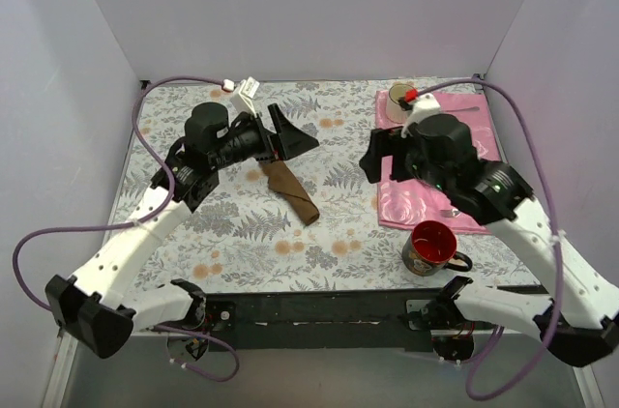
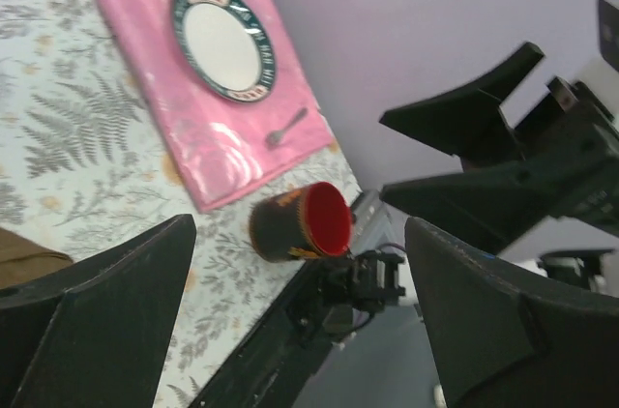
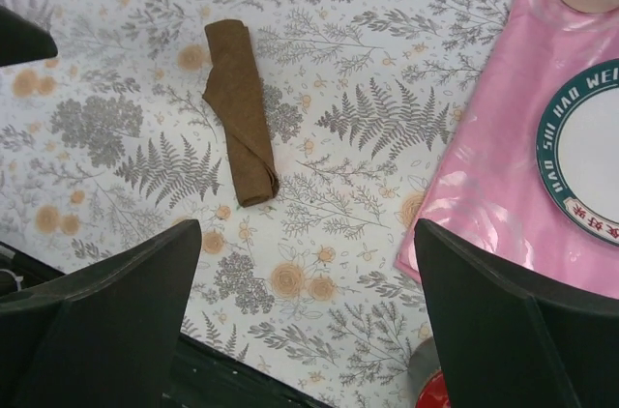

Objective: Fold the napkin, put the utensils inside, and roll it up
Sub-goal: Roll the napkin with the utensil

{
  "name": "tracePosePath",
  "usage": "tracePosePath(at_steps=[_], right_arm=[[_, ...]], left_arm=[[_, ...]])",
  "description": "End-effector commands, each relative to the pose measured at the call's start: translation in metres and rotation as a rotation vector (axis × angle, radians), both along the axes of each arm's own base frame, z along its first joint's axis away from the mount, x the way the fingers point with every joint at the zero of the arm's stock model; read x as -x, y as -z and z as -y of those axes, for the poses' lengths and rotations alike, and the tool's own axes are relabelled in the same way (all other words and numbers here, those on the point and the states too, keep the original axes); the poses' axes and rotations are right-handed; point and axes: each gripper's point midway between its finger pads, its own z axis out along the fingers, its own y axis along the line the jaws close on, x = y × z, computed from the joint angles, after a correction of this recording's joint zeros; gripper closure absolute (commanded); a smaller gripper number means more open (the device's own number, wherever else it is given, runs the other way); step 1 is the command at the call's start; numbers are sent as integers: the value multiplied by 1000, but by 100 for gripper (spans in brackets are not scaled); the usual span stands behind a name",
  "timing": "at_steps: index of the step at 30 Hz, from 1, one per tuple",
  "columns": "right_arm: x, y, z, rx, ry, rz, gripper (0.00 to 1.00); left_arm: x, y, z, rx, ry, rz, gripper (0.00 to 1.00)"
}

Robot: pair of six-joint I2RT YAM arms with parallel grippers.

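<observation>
The brown napkin [image 1: 290, 190] lies rolled into a narrow bundle on the floral tablecloth, left of centre. It also shows in the right wrist view [image 3: 240, 123] and as a brown corner in the left wrist view [image 2: 24, 258]. The gold and blue-green spoon is not visible. My left gripper [image 1: 295, 137] is open and empty, lifted high above the roll's far end. My right gripper [image 1: 372, 159] is open and empty, raised over the pink placemat's left edge.
A glossy pink placemat [image 1: 416, 200] lies at the right with a white plate [image 2: 224, 39] and a silver spoon [image 2: 287, 126]. A red-lined mug [image 1: 432, 247] stands near the front edge. A tan round object [image 1: 398, 99] sits at the far placemat corner.
</observation>
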Motion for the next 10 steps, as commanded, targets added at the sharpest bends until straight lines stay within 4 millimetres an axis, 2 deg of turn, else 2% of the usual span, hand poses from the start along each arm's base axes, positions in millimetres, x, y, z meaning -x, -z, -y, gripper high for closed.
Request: tracePosePath(at_steps=[1, 4, 5, 6, 7, 10], right_arm=[[24, -11, 36, -75, 104, 25, 1], [32, -22, 38, -159, 92, 84, 1], [33, -21, 36, -157, 58, 105, 1], [36, -29, 26, -200, 7, 128, 1], [34, -23, 28, -188, 23, 116, 1], [37, -23, 21, -210, -7, 106, 1]], left_arm=[[27, -25, 1, 35, -13, 73, 8], [39, -33, 7, 60, 22, 85, 6], [42, -33, 8, 62, 33, 88, 5], [44, -35, 8, 62, 33, 95, 5], [48, -36, 7, 62, 35, 100, 5], [51, -41, 2, 55, 28, 113, 4]])
